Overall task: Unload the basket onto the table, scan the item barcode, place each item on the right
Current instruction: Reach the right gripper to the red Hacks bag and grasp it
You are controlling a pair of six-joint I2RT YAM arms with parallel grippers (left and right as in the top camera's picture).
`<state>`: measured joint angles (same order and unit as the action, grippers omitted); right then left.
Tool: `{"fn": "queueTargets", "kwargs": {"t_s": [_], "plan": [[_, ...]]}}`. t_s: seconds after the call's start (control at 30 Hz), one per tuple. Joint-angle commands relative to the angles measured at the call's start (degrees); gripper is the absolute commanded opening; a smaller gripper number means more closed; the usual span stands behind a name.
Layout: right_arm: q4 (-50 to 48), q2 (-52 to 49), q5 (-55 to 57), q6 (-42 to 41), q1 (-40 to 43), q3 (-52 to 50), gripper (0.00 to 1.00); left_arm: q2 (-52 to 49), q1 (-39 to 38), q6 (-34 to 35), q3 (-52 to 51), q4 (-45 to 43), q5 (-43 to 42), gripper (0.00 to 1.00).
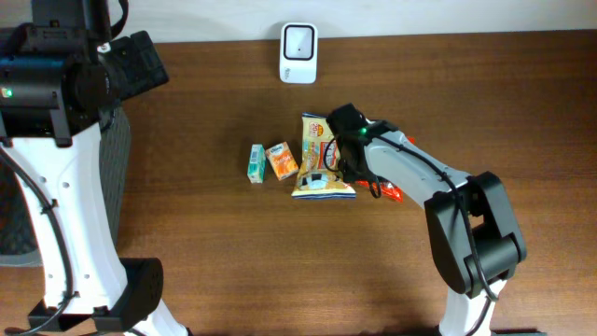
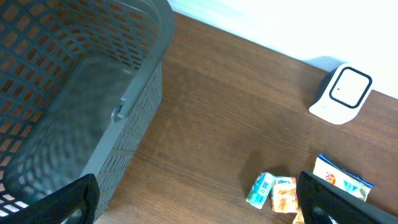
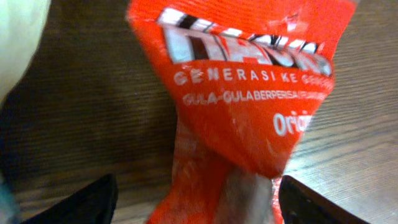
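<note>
Two dark fingers of the right claw (image 3: 199, 190) stand spread either side of a crinkled, glossy red foil packet (image 3: 242, 106). The packet lies on the wood-grain bench (image 3: 74, 124) beside a yellow snack bag (image 1: 322, 163), an orange carton (image 1: 282, 161) and a green carton (image 1: 256, 163). The left claw (image 2: 196, 186) hangs spread wide near the grey mesh basket (image 2: 74, 81), with the rounded white scanner (image 1: 298, 40) at the bench's far edge.

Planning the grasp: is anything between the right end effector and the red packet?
Nothing visible: the red packet lies between the open fingers of the right end effector; the yellow snack bag sits beside it.
</note>
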<state>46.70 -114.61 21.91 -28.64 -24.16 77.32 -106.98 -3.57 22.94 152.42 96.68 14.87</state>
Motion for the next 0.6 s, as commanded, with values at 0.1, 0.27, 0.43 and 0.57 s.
{"fn": "queueTargets", "kwargs": {"t_s": [0.1,0.27,0.43,0.57], "plan": [[-1.16,-0.31,2.10,-0.33,-0.20,-2.73,0.40,-0.04,0.00,-0.68,-0.09,0.02,0.39,0.99],[5.79,-0.17,-3.72,-0.31,-0.13,5.07,0.04,-0.04,0.00,-0.68,-0.09,0.02,0.39,0.99],[13.66,-0.17,-32.28,10.67,6.29,20.85,0.04,-0.04,0.00,-0.68,-0.09,0.02,0.39,0.99],[13.97,-0.22,-56.41,17.40,17.09,20.59,0.04,-0.04,0.00,-0.68,-0.09,0.02,0.39,0.99]]}}
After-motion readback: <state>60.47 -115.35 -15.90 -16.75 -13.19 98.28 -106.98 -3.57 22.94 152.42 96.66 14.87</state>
